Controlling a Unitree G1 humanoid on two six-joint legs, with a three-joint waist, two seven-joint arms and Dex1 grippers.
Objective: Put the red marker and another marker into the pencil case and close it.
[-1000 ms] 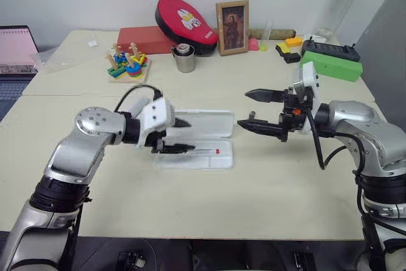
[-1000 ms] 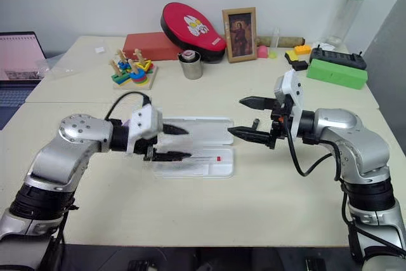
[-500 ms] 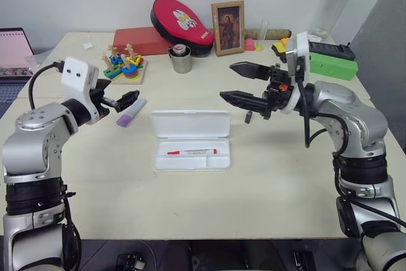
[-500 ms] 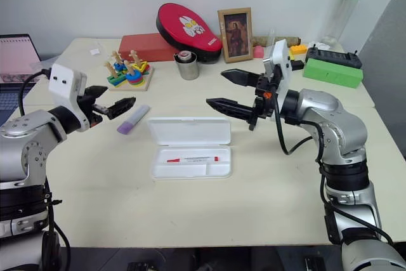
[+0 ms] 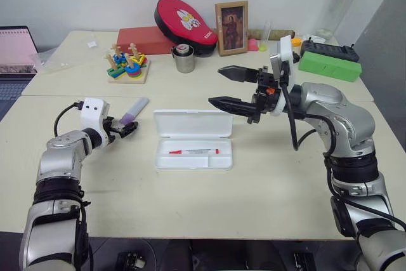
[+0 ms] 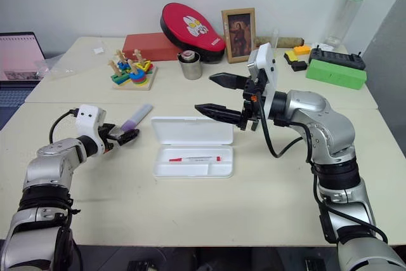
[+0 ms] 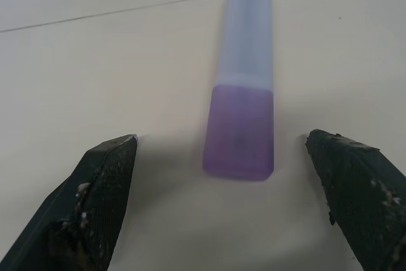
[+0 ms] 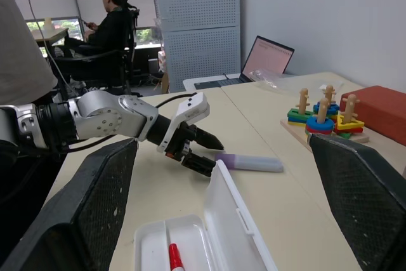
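Left wrist view showed the short, thick lavender marker [image 7: 240, 87] lying flat on the cream surface [image 7: 95, 80], its darker purple end towards the left tool [image 7: 235, 201], whose two black fingers stood wide apart on either side of that end without touching it. From the head views, this purple marker [image 5: 130, 111] lay towards the surface's left edge, just beside the flat white plastic pencil case [image 5: 193, 140] but apart from it. The case sat open near the middle of the surface, lid hinged back towards the far edge, and the slim white-barrelled red marker [image 5: 193, 152] already rested in its tray.

The purple marker looked like a light, rigid plastic body with flattish sides and a paler cap half. It would probably be smooth and a little slippery, so a grip across the broad faces near the middle of its length should hold it steadier than a pinch at the very end, where it could pivot or squirt out. Nothing about it seemed fragile. The case also appeared light, and might slide if its lid were pushed without support.

The right tool [image 5: 225, 87] hung in the air above the far side of the case, fingers spread and holding nothing.
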